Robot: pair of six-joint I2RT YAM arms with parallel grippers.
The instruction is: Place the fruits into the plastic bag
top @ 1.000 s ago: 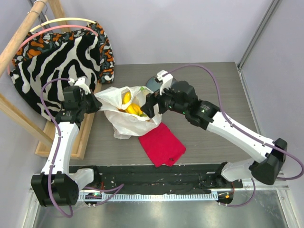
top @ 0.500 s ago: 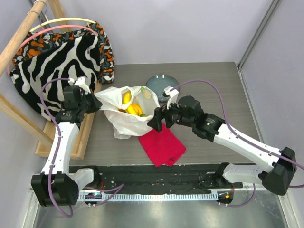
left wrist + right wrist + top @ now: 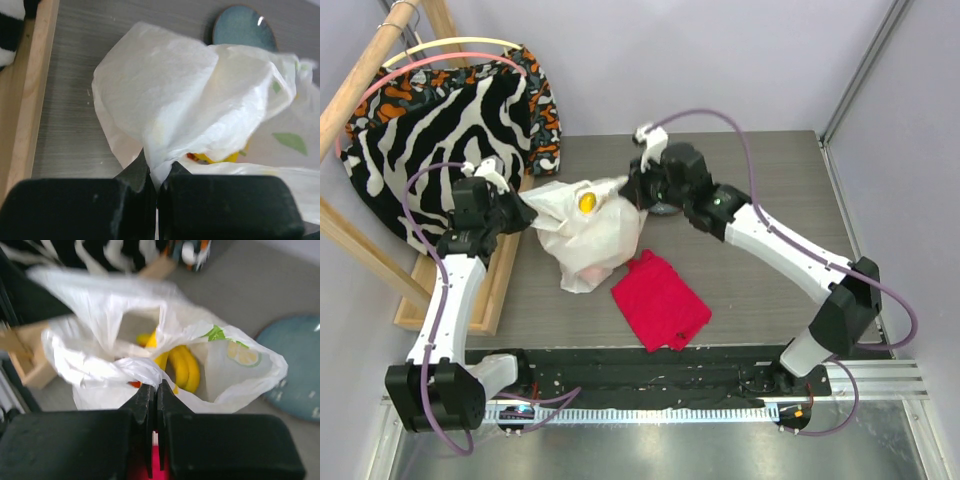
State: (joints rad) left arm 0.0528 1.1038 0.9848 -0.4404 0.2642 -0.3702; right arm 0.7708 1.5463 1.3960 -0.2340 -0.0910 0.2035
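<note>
The white plastic bag (image 3: 588,238) with its citrus print hangs stretched between my two grippers. My left gripper (image 3: 517,212) is shut on the bag's left edge (image 3: 159,167), pinching a fold of film. My right gripper (image 3: 631,189) is shut on the bag's near rim (image 3: 156,386). Inside the plastic bag (image 3: 235,377) lie yellow bananas (image 3: 184,366) and a bit of a red-orange fruit (image 3: 134,384). From above only one yellow fruit (image 3: 586,201) shows at the mouth. A yellow patch (image 3: 220,158) shows under the film in the left wrist view.
A red folded cloth (image 3: 660,300) lies just in front of the bag. The blue-grey plate (image 3: 300,370) sits behind it, mostly hidden under my right arm from above. Zebra-striped fabric (image 3: 450,120) hangs on a wooden frame (image 3: 25,100) at the left.
My right gripper went from open to shut on the bag's rim and swung toward the back of the table. The bag's mouth drew narrower and hid most of the fruit. The left gripper kept its hold.
</note>
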